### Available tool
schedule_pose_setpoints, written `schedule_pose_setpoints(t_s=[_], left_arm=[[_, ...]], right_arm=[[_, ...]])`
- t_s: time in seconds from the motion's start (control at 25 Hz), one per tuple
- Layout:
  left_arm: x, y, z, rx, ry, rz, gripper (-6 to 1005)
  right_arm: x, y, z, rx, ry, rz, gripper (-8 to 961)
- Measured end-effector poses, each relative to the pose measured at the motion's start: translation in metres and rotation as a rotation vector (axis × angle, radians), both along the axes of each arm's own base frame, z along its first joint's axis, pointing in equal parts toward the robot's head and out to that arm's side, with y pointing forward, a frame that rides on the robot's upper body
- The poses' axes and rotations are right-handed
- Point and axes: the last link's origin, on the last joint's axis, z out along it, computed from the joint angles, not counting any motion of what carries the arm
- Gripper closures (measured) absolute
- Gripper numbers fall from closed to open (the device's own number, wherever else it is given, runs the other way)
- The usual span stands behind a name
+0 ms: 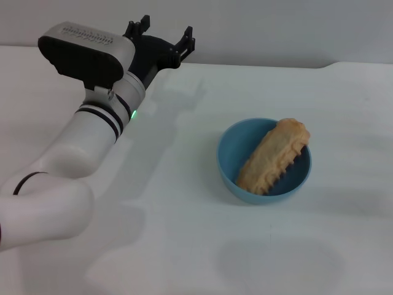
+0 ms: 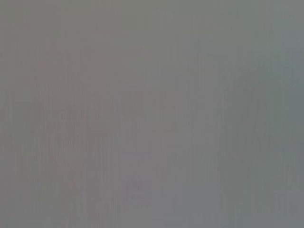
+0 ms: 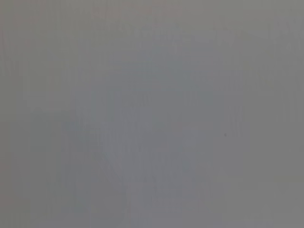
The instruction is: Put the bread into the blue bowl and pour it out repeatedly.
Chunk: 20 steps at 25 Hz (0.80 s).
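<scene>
The bread (image 1: pixel 273 157) lies in the blue bowl (image 1: pixel 233 153), slanted so that one end pokes over the rim toward one o'clock and the other dips down toward seven o'clock. It shows its plain golden-tan side, with the scalloped edge casting small dark notches against the bowl's inner wall; whatever is on its other face is turned away and cannot be seen. Much of the bowl's floor is covered by the loaf. The bowl stands on the white desk (image 1: pixel 184 246), right of the middle of the head view.

The left tool (image 1: pixel 166 35) hangs up at about eleven o'clock from the bowl, well apart from it, near the desk's far edge. Its two black fingers (image 1: pixel 185 38) stand apart with clear space between them, and they hold nothing. The white arm behind it runs down to the lower left corner, where its elbow is cut off by the frame (a small green light glows on the wrist).

The right arm and its tool do not show in the head view at all. Both wrist views give only a flat grey blur, with nothing in them that can be made out.
</scene>
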Motion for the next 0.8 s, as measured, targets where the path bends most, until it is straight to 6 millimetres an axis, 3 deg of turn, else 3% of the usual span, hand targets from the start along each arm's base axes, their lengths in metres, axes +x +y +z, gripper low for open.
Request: schedule_pose_setpoints(t_s=[0.8], left_arm=[[-0.0003, -0.0006, -0.0008, -0.003, 0.003, -0.002, 126]], right_arm=[[0.0034, -0.0022, 0.0020, 0.013, 0.006, -0.016, 241]])
